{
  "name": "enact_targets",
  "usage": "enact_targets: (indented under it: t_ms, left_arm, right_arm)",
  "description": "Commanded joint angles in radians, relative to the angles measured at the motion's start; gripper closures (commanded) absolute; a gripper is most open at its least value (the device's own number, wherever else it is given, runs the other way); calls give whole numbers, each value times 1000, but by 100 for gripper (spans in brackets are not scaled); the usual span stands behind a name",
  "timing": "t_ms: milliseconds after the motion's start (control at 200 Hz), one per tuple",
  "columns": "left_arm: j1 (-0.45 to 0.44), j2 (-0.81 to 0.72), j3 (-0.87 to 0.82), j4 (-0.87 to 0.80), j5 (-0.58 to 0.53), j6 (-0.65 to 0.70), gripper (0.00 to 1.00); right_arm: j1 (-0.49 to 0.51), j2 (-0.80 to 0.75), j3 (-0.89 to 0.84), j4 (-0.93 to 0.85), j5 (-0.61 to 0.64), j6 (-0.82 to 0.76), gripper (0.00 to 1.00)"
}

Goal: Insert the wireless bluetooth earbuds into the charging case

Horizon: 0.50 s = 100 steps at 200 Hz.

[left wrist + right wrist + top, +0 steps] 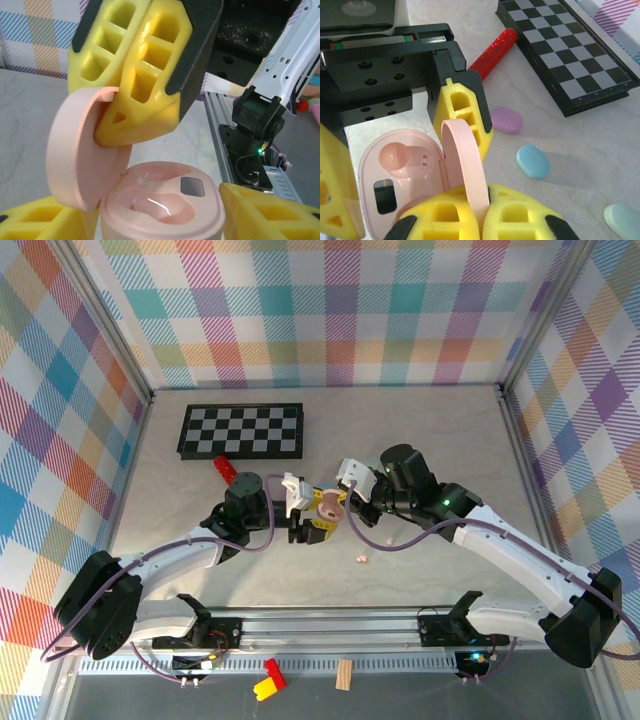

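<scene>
Plastic, glossy to glittered.
The pink case (pixel 165 200) had a smooth, glossy plastic well and a matt lid (pixel 75 150); the yellow fingers (pixel 145 75) looked matt plastic; the red stick (pixel 492 50) was rough with glitter.

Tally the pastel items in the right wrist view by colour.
pink open case: 1
purple oval piece: 1
blue oval piece: 1
mint oval piece: 1
Total: 4
</scene>
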Motion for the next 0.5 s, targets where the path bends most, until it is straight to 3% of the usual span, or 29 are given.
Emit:
enact_targets:
  t_ms: [0,255,495]
  left_arm:
    - [-7,-30,-14,-12,35,40,43]
    - [-7,-20,-4,4,40,12,50]
    - [-7,-5,0,20,51,-6,64]
  right_arm:
    - [6,-5,2,-5,-36,-16,100]
    - [6,3,3,-10,-50,-18,100]
    - [6,1,-1,-13,-46,-18,100]
